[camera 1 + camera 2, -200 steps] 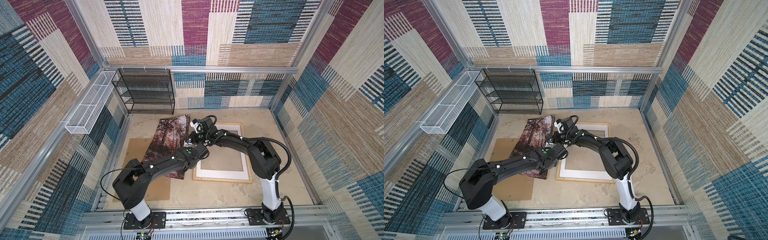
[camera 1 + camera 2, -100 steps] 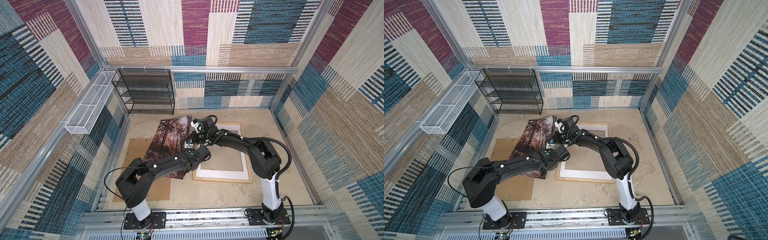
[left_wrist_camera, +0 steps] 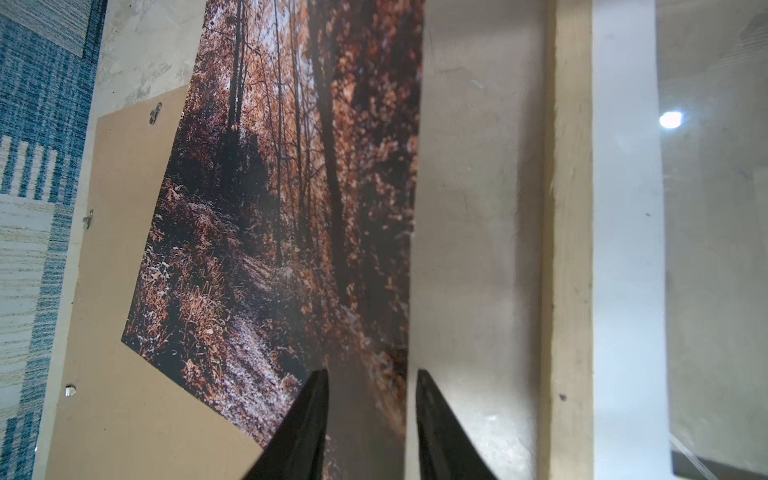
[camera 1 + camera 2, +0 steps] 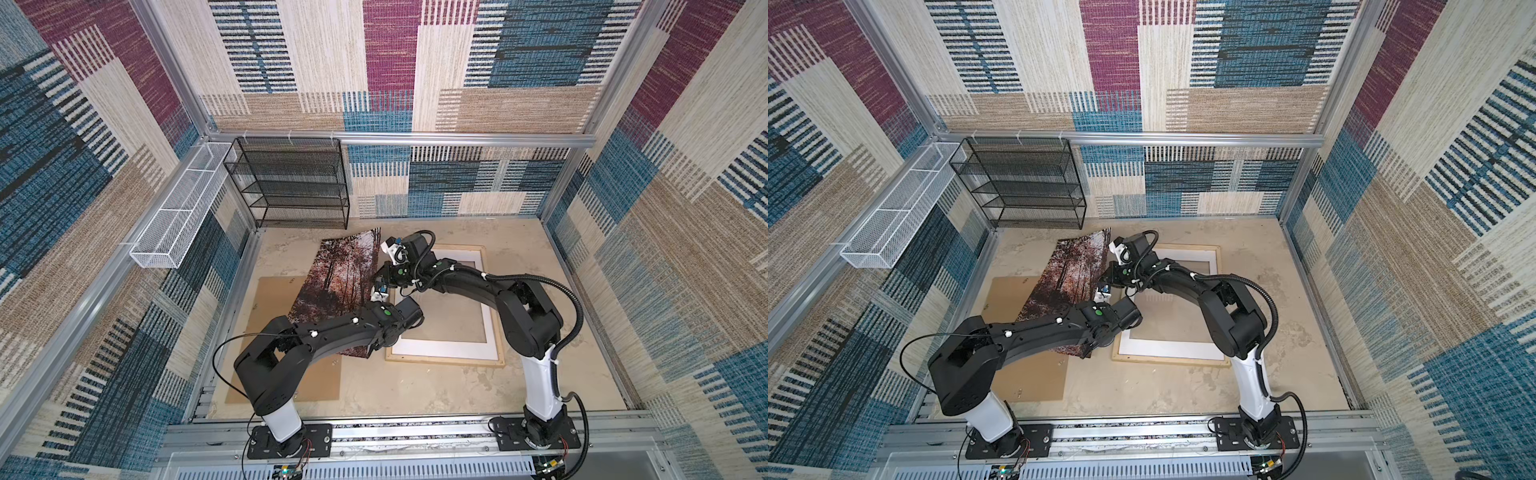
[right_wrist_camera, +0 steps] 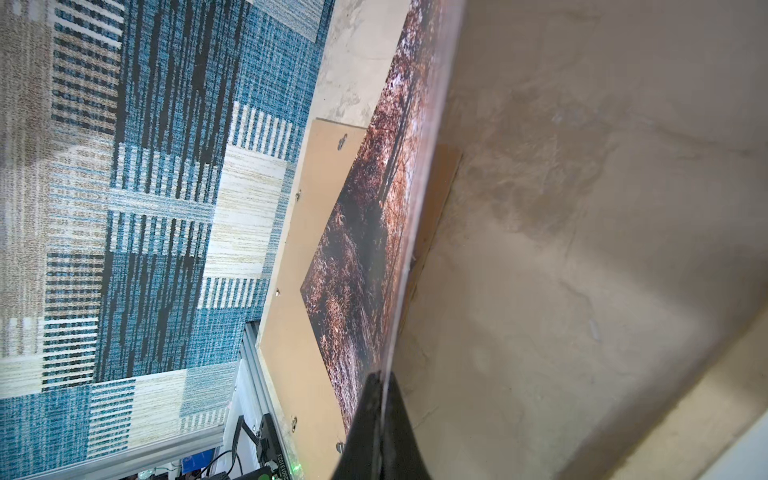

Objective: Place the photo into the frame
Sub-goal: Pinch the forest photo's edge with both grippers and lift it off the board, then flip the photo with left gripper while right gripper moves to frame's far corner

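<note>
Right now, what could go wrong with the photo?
1. The right end effector pinches the photo only by a thin edge, so it might slip or crease.
2. The left end effector is open by that edge, holding nothing, so the sheet could sag.
3. The photo hangs tilted beside the frame and may catch on its wooden rim.

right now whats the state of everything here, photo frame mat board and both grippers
photo, picture side up, one edge lifted, the rest on the backing board
frame, flat on the table, no photo in it
white mat, lying inside the frame
backing board, flat on the table, partly under the photo
right gripper, shut on the photo's lifted edge
left gripper, open by the photo's edge, gripping nothing
</note>
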Robot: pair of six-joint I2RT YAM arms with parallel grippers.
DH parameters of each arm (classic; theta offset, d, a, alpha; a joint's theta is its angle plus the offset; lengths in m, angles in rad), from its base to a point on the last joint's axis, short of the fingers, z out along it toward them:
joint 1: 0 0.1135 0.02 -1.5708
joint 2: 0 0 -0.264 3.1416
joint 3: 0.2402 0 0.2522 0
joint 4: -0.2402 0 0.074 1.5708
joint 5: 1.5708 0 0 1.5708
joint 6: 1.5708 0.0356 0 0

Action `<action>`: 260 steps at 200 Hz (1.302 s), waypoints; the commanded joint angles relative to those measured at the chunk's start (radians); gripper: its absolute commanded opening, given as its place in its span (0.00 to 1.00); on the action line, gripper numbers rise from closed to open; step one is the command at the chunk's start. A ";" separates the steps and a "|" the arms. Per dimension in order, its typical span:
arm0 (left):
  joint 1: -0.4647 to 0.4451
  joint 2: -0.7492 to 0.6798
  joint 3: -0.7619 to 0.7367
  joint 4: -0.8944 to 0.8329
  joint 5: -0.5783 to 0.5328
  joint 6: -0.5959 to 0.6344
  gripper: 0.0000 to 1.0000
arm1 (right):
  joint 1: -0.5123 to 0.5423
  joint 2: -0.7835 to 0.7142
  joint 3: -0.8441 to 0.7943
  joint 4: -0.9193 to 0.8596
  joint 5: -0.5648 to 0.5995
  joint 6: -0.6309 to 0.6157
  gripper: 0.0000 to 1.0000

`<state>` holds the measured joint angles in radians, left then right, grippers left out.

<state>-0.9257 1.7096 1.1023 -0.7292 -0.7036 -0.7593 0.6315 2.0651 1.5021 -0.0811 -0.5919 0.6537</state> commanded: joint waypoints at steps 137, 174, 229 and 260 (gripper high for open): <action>-0.008 0.011 0.039 -0.092 -0.082 -0.040 0.04 | -0.004 -0.019 -0.009 0.036 -0.025 0.000 0.00; -0.008 0.001 0.046 -0.106 -0.086 -0.036 0.00 | -0.007 -0.034 -0.022 0.047 -0.030 -0.005 0.11; -0.008 -0.016 0.116 -0.201 -0.097 -0.017 0.00 | -0.027 -0.140 -0.116 0.132 0.006 0.002 0.43; -0.006 -0.034 0.196 -0.281 -0.107 0.040 0.00 | -0.051 -0.214 -0.153 0.144 0.009 -0.026 0.54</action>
<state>-0.9340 1.6886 1.2430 -0.9199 -0.7799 -0.7734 0.5941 1.9026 1.3720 -0.0006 -0.5911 0.6529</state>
